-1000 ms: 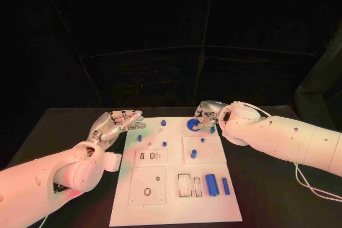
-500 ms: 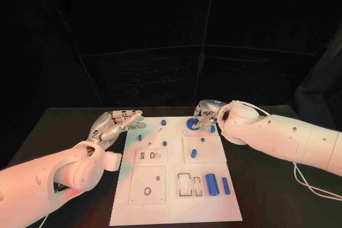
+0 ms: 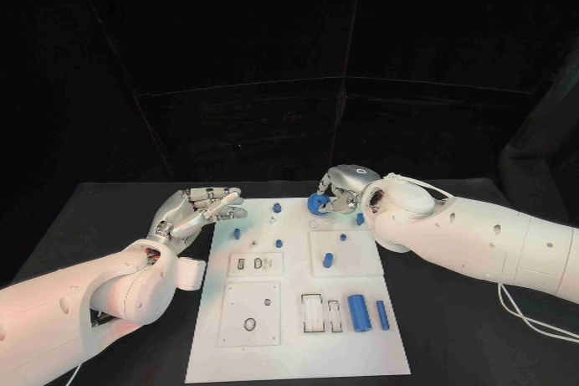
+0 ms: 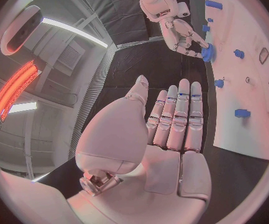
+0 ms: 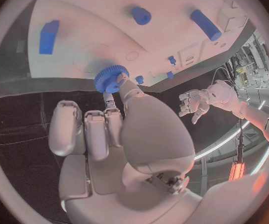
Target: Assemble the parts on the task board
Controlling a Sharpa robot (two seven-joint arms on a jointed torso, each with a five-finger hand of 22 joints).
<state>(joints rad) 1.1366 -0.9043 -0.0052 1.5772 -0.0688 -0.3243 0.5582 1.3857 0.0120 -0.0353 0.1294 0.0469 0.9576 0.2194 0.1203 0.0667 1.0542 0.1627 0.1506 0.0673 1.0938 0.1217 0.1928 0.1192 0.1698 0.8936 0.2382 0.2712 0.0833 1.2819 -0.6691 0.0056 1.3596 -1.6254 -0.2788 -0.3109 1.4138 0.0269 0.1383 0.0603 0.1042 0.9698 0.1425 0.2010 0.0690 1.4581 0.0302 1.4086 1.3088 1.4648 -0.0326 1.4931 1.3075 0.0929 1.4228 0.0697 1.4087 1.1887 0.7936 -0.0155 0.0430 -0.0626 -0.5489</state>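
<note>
- Your right hand holds a blue gear in its fingertips, just above the far end of the task board.
- Your left hand holds nothing; its fingers are loosely apart, beside the board's left edge.
- More small blue parts lie on the board.

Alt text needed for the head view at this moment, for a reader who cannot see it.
The right hand pinches a blue gear at the far end of the white task board on a black table. The left hand is held open beside the board's far left corner. Small blue parts lie scattered on the board.
</note>
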